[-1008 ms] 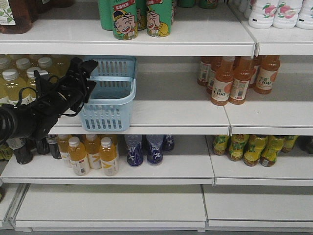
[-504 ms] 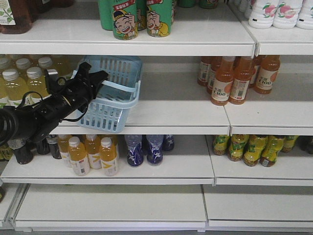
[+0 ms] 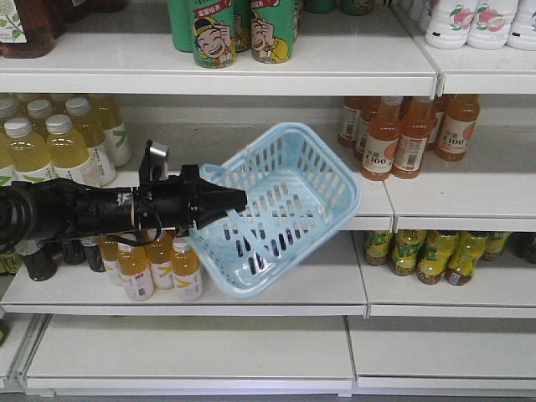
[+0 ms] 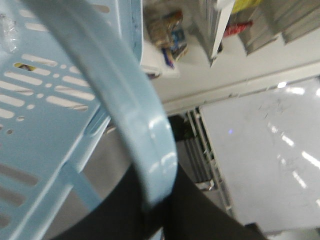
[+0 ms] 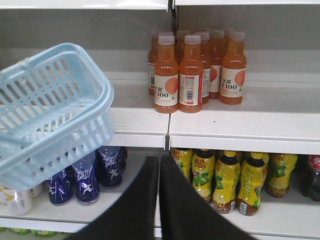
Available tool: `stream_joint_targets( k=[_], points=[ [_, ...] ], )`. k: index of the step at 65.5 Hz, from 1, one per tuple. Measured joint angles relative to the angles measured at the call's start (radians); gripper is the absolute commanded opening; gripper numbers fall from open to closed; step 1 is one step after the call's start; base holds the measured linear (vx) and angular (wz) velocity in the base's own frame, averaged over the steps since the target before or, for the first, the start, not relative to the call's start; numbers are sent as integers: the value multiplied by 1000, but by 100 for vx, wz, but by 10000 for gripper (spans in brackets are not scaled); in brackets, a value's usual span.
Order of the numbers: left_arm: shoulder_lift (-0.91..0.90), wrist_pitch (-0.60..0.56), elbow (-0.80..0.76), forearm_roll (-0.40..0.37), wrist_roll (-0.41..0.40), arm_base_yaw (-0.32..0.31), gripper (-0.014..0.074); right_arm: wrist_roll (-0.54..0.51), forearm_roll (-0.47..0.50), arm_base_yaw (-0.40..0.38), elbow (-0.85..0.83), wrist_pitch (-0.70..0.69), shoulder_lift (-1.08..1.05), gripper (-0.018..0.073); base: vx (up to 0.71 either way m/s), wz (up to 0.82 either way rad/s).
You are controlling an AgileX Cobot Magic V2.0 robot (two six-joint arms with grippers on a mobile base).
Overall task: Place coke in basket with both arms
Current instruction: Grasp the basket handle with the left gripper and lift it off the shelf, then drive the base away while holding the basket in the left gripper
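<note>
The light blue plastic basket (image 3: 289, 219) hangs in front of the shelves, tilted with its opening toward the front camera. It is empty. My left gripper (image 3: 237, 199) is shut on the basket's handle (image 4: 125, 95), and its black fingers (image 4: 120, 210) clamp the handle from both sides. The basket also shows at the left of the right wrist view (image 5: 50, 110). My right gripper (image 5: 159, 167) is shut and empty, in front of the lower shelf. A dark bottle with a red label (image 5: 313, 176), possibly the coke, stands at the far right of that shelf.
Orange C100 bottles (image 5: 190, 75) stand on the middle shelf at the right. Yellow-labelled tea bottles (image 5: 227, 180) and blue bottles (image 5: 95, 172) stand on the lower shelf. Yellow drink bottles (image 3: 50, 146) stand behind my left arm. Green cans (image 3: 243, 29) stand on the top shelf.
The left arm has pulled the basket off the middle shelf, out and to the right. The basket has tipped from level to steeply tilted, and the arm is lower and more level.
</note>
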Motion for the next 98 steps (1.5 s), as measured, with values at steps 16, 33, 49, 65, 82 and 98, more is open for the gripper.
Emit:
stream_joint_targets(
  k=[16, 33, 49, 65, 82, 98],
  points=[
    [-175, -4, 159, 189, -13, -122, -8, 0, 0, 0, 0, 0, 0, -5, 0, 0],
    [-355, -5, 300, 205, -14, -261, -8, 0, 0, 0, 0, 0, 0, -5, 0, 0],
    [-525, -9, 351, 201, -14, -426, -8, 0, 0, 0, 0, 1, 0, -5, 0, 0],
    [-704, -29, 352, 179, -14, -526, -8, 0, 0, 0, 0, 1, 0, -5, 0, 0],
    [-854, 92, 352, 184, -14, -532, -8, 0, 0, 0, 0, 1, 0, -5, 0, 0],
    [-872, 119, 355, 209, -14, -532, -8, 0, 0, 0, 0, 1, 0, -5, 0, 0]
  ],
)
